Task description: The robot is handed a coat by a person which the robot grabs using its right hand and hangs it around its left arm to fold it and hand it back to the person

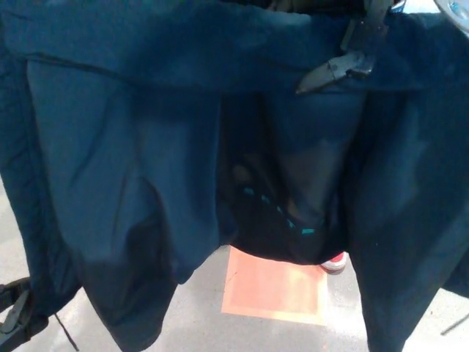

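A dark navy coat (146,147) hangs spread out in front of me and fills almost the whole head view. Its open middle shows a darker lining with a teal dashed seam (282,213). My right hand (348,59) comes in from the top right, open, with a black finger (322,77) stretched down and to the left against the coat's upper fold. Only a black piece of my left hand (15,315) shows at the bottom left corner, against the coat's lower left edge. Who or what holds the coat up is hidden above the picture.
Below the hem lies grey floor with an orange square mat (275,290). A person's red shoe (333,262) peeks out just under the coat beside the mat. A thin black cord (66,331) dangles from the coat's lower left.
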### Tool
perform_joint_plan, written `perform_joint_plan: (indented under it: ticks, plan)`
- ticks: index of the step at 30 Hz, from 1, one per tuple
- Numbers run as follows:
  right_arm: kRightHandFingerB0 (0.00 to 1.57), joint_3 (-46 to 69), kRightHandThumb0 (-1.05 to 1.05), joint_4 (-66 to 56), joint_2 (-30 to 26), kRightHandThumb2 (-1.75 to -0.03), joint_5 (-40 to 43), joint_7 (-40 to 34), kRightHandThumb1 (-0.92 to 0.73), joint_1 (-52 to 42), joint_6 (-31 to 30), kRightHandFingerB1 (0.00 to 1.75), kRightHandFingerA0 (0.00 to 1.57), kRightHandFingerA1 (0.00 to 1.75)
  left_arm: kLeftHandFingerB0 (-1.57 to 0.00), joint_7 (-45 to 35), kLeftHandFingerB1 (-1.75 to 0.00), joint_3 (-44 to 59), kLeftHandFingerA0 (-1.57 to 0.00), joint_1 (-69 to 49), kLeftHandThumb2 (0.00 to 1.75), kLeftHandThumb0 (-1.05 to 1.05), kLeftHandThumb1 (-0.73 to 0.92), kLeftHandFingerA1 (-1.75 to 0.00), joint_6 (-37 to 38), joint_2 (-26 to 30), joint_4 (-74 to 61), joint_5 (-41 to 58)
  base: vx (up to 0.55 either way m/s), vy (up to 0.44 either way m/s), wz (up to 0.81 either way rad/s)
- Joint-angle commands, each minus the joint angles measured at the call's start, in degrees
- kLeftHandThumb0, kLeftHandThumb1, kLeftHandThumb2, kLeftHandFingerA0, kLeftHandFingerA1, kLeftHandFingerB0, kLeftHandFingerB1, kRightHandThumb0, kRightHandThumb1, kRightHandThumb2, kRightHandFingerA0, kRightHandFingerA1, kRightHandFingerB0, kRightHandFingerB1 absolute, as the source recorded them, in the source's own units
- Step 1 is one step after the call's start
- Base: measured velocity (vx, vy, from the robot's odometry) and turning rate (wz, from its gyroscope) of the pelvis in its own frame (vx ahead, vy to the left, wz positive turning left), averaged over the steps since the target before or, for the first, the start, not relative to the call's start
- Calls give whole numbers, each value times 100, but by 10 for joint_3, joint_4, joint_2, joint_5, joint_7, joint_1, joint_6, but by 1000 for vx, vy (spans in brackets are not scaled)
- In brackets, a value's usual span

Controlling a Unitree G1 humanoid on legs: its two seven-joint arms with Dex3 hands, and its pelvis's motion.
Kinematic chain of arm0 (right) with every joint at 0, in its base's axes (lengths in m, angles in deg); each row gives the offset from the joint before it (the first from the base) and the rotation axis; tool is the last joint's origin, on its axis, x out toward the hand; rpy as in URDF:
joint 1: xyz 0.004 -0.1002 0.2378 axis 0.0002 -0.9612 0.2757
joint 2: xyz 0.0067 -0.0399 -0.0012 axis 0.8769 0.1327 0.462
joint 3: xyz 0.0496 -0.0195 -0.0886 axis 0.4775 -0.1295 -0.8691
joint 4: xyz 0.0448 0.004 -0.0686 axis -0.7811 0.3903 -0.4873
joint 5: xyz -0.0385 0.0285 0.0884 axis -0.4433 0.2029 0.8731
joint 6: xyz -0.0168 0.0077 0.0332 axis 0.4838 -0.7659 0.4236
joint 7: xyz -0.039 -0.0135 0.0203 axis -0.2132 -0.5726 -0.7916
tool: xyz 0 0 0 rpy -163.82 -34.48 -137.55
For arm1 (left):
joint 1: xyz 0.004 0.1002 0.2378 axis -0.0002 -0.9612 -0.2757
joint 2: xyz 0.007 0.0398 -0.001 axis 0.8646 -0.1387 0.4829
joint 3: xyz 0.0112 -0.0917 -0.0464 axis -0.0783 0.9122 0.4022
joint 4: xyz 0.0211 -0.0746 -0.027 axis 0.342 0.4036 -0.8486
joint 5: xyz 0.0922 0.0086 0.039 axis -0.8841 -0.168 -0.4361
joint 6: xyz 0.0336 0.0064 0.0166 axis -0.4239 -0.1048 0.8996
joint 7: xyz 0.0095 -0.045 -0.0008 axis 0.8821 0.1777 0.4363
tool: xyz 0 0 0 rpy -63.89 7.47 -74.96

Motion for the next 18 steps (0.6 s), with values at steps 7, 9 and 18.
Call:
perform_joint_plan:
  ticks: [7, 9, 18]
  plan:
    - [58, -15, -80, -50, -9, -65, -235, -182, -78, -69, 71, 39, 110, 75, -20, -11, -42, 1, -31, -1, 92, -70, 72, -47, 4, 10, -7, 10, 0, 0, 0]
    - [76, -24, -73, -51, -9, -68, -266, -218, -87, -73, 75, 44, 125, 74, -23, -13, -31, 6, -39, 1, 66, -66, 86, -39, 0, 9, -9, 16, 0, 0, 0]
    - [72, 21, -33, 34, 6, -65, -302, -484, -75, -90, 109, 59, 83, 153, -20, -11, -42, 6, -30, 8, 91, -70, 73, -47, 1, 7, -7, 15, 0, 0, 0]
